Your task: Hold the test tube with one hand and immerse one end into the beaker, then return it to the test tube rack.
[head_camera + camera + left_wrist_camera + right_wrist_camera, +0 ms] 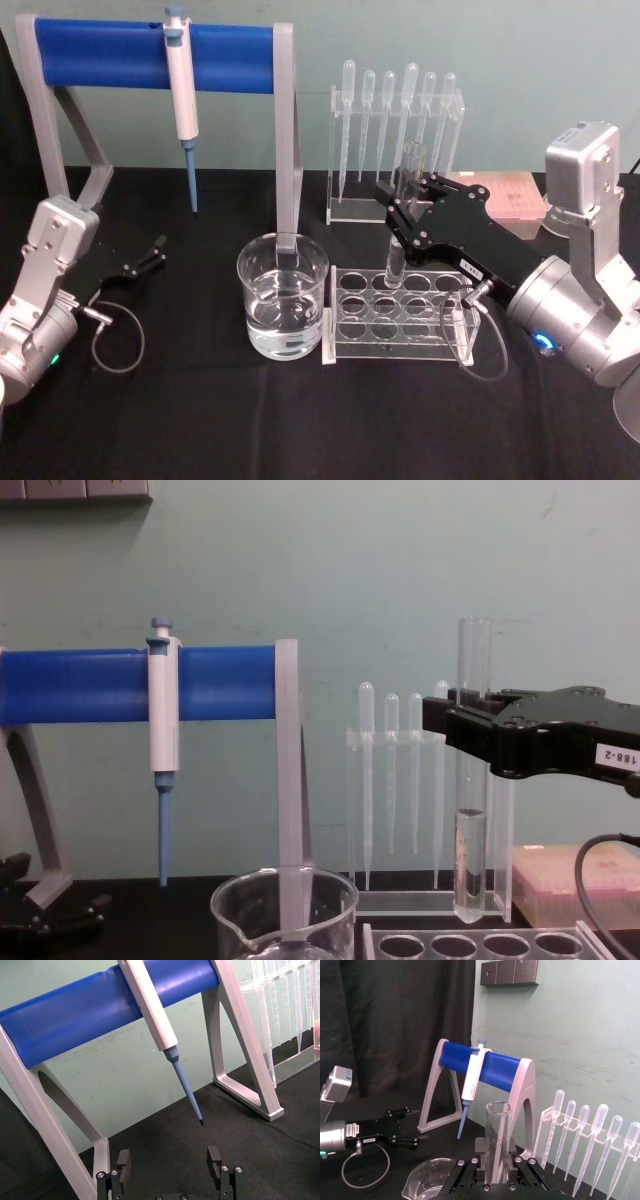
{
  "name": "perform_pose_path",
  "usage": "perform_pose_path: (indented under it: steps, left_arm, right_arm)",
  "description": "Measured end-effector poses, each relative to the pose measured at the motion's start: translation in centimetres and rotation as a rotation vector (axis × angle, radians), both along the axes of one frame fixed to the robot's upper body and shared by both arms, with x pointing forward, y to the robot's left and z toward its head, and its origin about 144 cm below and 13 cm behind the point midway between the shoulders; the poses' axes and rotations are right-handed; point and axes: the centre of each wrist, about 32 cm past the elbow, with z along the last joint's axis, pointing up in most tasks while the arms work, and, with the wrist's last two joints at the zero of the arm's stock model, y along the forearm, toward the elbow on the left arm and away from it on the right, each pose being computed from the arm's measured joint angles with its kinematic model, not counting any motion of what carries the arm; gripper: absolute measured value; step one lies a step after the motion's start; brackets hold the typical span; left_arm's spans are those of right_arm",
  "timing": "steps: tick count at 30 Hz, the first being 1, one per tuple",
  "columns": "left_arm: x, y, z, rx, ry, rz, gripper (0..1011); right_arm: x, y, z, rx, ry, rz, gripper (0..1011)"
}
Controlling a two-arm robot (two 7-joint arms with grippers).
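Where the right gripper [400, 215] reaches in from the right, its 2 jaws are clamped on the test tube [396, 262] at about mid-height. The tube is upright with its open rim up and a little liquid in its round bottom. In the chest view, the bottom hangs just above the far row of holes in the clear test tube rack [400, 346]. The beaker [250, 292], part-filled with clear liquid, stands just left of the rack, apart from the tube. The left gripper [150, 255] is held at the left above the black table [220, 410], jaws apart.
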Motion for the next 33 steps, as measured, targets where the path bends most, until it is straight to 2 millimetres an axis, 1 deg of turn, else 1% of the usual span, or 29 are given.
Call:
perform_pose_path:
  steps: [6,12,16,21,26,28,33]
  left_arm:
    - [0.0,0.0,0.0,0.000,0.000,0.000,1000]
    - [0.0,0.0,0.0,0.000,0.000,0.000,1000]
    - [0.0,0.0,0.0,0.000,0.000,0.000,1000]
    - [0.0,0.0,0.0,0.000,0.000,0.000,1000]
    - [0.0,0.0,0.0,0.000,0.000,0.000,1000]
    - [0.0,0.0,0.0,0.000,0.000,0.000,1000]
    - [0.0,0.0,0.0,0.000,0.000,0.000,1000]
  right_arm:
    - [0.0,0.0,0.2,0.001,-0.004,0.000,228]
    - [0.3,0.8,0.9,0.008,-0.016,0.014,228]
    - [1.1,2.0,1.2,0.022,-0.021,0.041,228]
    - [2.9,4.3,1.6,0.050,-0.019,0.093,228]
    - [3.9,5.7,1.7,0.065,-0.005,0.125,228]
    - [4.4,6.6,1.5,0.068,0.012,0.140,228]
    - [5.0,7.6,0.7,0.059,0.047,0.152,228]
